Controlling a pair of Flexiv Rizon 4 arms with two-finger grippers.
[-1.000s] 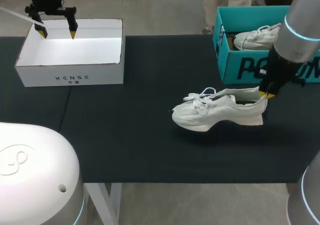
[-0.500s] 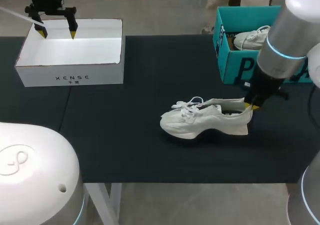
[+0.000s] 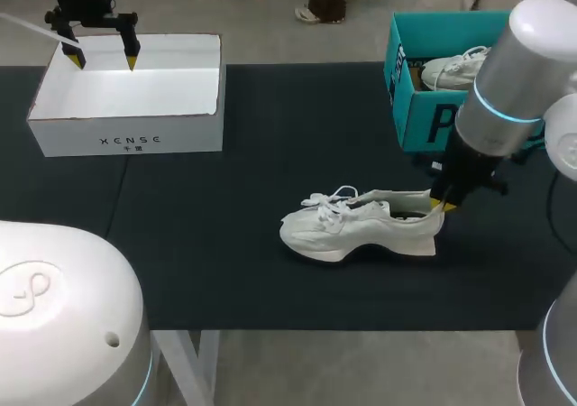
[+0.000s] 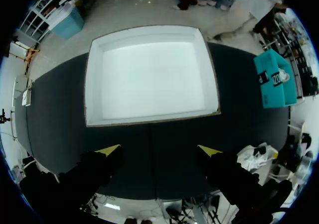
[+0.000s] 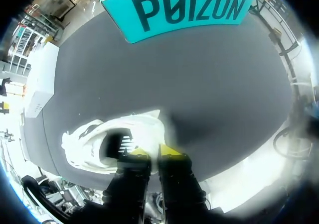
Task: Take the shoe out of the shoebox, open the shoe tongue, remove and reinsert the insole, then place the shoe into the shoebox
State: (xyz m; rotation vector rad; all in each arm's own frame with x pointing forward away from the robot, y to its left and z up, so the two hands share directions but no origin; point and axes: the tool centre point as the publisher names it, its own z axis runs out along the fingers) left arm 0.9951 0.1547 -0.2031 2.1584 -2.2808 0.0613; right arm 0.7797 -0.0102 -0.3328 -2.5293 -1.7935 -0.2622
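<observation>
Found the white shoe [image 3: 361,230] out of its box, standing on its sole on the dark table [image 3: 225,271], toe toward the left arm's side and heel toward the right. Saw the heel directly under the right gripper [image 3: 439,204]. Noted laces [image 3: 329,198] lying loose over the front. Made out a pale flap [image 3: 397,193] along the top of the opening, but could not tell tongue from insole.

In the right wrist view, caught the white shoe [image 5: 94,139] just ahead of the right gripper [image 5: 153,153], its heel collar pinched between the two yellow tips. Placed one tip inside the opening and the other outside, against the back of the heel. Judged the fingers narrow, barely apart, clamped on that thin heel wall.

Spotted the teal shoebox [image 3: 424,117] behind the white shoe, near the table's far right edge and not touching it, with a second shoe [image 3: 455,70] lying inside. Saw the same teal shoebox [image 5: 174,10] well ahead of the right fingers.

Located the left gripper [image 3: 101,59] well apart from the white shoe, hanging above the white box [image 3: 126,135] at the table's far left. From the left wrist view, found the left gripper [image 4: 159,150] with fingers [image 4: 109,150] spread wide, holding and touching nothing, and the open white box [image 4: 89,84] just ahead of the tips.
</observation>
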